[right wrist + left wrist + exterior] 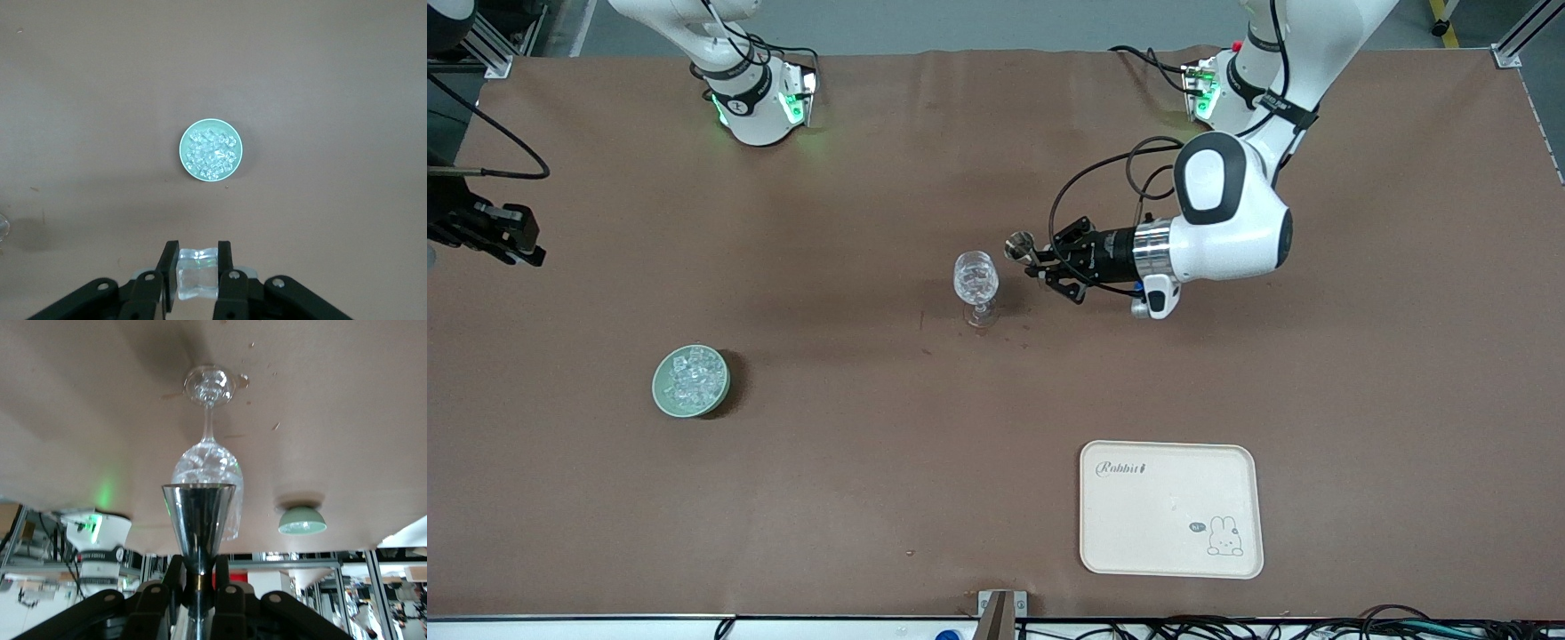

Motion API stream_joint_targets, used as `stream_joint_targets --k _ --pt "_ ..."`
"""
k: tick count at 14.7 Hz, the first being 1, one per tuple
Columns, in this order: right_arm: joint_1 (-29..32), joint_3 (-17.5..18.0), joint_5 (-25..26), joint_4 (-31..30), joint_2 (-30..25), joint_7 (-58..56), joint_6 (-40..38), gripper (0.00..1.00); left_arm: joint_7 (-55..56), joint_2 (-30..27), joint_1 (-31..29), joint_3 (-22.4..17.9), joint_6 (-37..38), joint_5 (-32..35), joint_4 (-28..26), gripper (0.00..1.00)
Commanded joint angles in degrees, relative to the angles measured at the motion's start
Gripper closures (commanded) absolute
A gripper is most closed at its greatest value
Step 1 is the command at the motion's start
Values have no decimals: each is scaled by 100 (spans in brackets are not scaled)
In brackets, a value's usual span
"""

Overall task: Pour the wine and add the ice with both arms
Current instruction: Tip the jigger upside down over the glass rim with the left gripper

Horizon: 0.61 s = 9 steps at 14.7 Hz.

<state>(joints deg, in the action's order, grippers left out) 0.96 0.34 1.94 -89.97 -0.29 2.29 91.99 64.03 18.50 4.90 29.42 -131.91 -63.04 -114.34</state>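
While the left pincer [1040, 263] hangs sideways just beside the stemmed glass [976, 283], gripping the waist of a small metal measuring cup [199, 520] with its mouth turned toward the glass, we judge the pouring step to be yet to begin; whether any liquid is in the cup we cannot tell. The glass stands upright near the middle of the counter [871, 498], and its bowl glitters, though whether that is ice, wine or plain reflection is not clear.

The ice step is in hand at the right arm's end. In the right wrist view the right pincer [197, 273] is clamped narrowly on one clear ice cube [197, 272], and it hovers high over the counter with the green bowl [183, 141] of ice [211, 155] below it. In the front view that bowl [660, 391] sits toward the right arm's end of the counter, nearer to the front camera than the glass and well apart from it; the right pincer itself barely shows there, at the picture's edge.

As we see it, the next move calls for bringing the metal cup to the glass to pour while the cube waits, and only then carrying the held cube across to a spot over the mouth of the glass and letting go only once it is centred, with the left pincer and its cup drawn clear first, since the two would crowd the same rim. A cream tray [1170, 508] lies unused toward the left arm's end, nearest the front camera.
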Motion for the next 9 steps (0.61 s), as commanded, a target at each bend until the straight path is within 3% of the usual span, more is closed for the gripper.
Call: stream_joint_targets --k 1,5,9 --pt "27 45 0 -179 -191 -62 82 99 494 407 55 151 -116 711 490 100" --pt "18 54 -9 -179 -191 -54 30 99 1575 882 222 161 -116 2029 1132 100" --pt "18 63 -9 -179 -191 -54 21 99 2253 1050 266 415 -116 3190 1309 100"
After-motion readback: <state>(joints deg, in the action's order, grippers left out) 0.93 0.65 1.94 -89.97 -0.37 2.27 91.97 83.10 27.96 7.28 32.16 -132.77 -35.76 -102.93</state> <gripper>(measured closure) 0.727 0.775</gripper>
